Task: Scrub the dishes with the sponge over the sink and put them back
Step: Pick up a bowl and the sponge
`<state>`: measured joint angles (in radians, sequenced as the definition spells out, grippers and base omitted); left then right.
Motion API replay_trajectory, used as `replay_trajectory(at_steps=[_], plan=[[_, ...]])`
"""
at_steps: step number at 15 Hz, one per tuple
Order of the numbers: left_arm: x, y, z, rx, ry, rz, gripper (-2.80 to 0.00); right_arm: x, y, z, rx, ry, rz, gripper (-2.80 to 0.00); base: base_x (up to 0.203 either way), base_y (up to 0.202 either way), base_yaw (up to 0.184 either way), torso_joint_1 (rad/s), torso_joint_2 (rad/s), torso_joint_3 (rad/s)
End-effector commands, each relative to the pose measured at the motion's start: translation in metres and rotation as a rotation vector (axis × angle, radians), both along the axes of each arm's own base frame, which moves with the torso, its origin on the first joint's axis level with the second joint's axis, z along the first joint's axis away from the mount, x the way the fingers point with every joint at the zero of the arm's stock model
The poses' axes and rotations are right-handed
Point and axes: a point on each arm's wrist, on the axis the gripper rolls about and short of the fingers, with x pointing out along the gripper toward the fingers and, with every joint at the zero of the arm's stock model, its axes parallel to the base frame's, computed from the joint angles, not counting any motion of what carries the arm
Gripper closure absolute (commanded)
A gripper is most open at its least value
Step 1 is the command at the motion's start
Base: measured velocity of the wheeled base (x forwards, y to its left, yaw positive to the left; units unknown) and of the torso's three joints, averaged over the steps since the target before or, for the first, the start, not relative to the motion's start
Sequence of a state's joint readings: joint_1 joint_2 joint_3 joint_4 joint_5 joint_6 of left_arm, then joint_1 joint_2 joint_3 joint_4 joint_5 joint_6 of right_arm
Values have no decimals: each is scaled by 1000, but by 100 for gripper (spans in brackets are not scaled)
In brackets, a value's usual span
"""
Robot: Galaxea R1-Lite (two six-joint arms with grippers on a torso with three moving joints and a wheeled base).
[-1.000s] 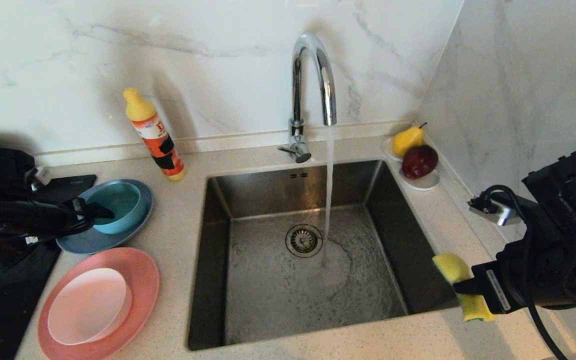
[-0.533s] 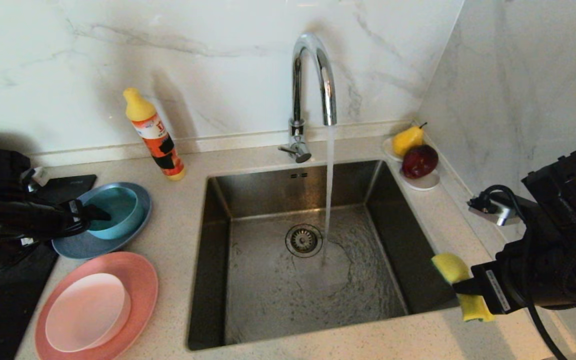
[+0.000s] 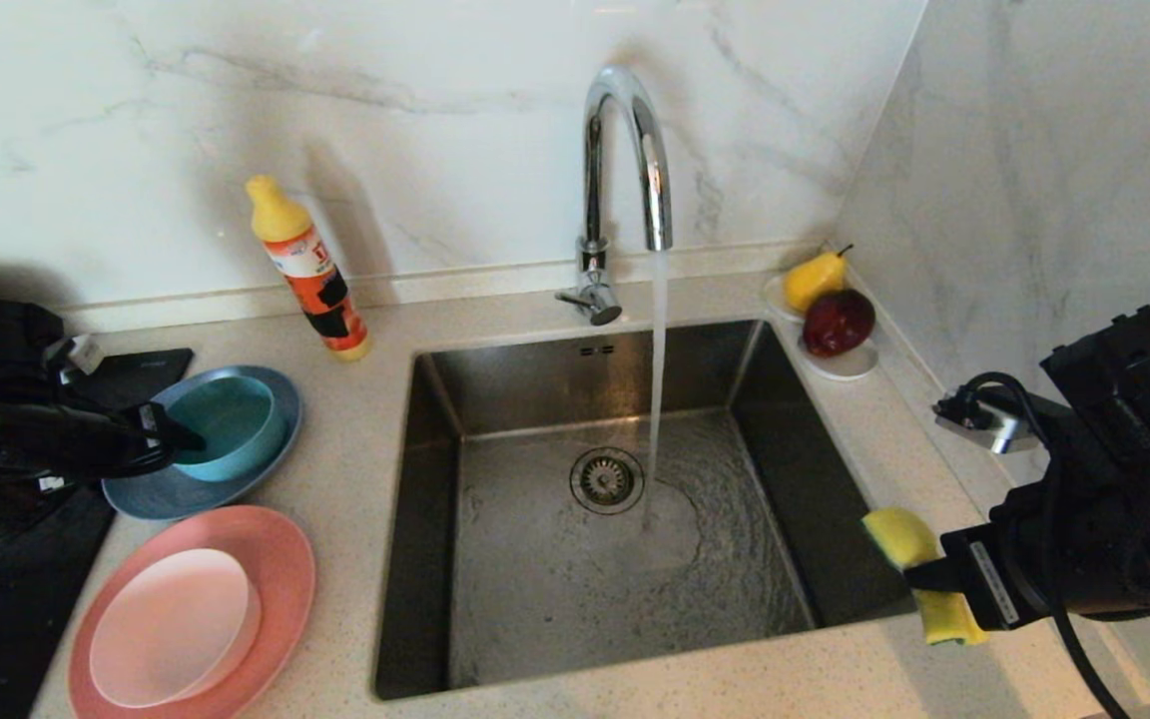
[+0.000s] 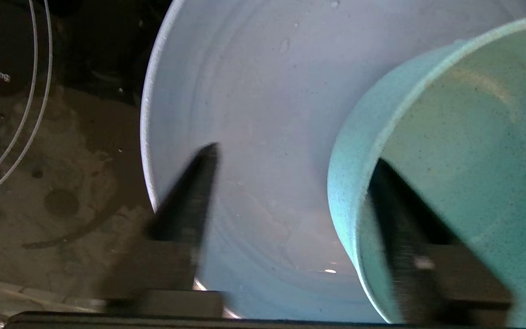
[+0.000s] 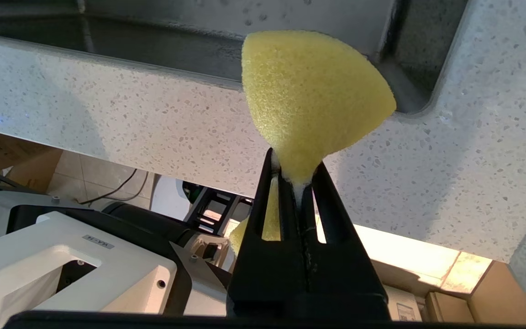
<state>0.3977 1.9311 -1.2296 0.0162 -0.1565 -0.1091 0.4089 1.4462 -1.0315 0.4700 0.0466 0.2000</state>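
Our left gripper (image 4: 290, 183) sits at the left side of the worktop with its two black fingers (image 4: 190, 196) astride the near wall of the teal matte bowl (image 3: 228, 417): one finger is inside the bowl, the other outside it over the grey-blue round plate (image 3: 151, 491) on which the bowl stands. We see a clear gap between the outer finger and the bowl wall, so the jaws are apart and nothing is clamped. Just in front of that pair, toward the front left corner, the pale pink-white bowl (image 3: 171, 627) rests on the salmon-pink plate (image 3: 281, 559).

Our right gripper (image 5: 297, 176) hangs by the front right corner of the square brushed-steel sink (image 3: 535, 599), its fingers pinched tight on the small yellow sponge (image 3: 899, 539), which bulges out on both sides of the grip.

Water runs from the curved chrome tap (image 3: 625, 150) at the back edge onto the sink floor beside the round strainer drain (image 3: 606, 480). An orange-and-yellow detergent bottle (image 3: 307, 270) stands by the back wall, and a small white dish (image 3: 840, 364) with a pear and a dark red fruit lies in the back right corner.
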Motion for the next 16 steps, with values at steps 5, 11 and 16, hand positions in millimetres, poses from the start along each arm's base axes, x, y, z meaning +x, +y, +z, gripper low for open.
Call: replay_trajectory(at_steps=[5, 11, 16], plan=[[-1, 0, 2, 1, -7, 1, 0, 0, 0, 1, 2, -2, 1, 0, 0, 0, 0, 0, 0, 0], [-3, 1, 8, 7, -21, 6, 0, -2, -1, 0, 1, 1, 1, 0, 0, 0, 0, 0, 0, 0], [-18, -4, 57, 35, -107, 14, 0, -4, -1, 4, 6, -14, 3, 0, 0, 0, 0, 0, 0, 0]])
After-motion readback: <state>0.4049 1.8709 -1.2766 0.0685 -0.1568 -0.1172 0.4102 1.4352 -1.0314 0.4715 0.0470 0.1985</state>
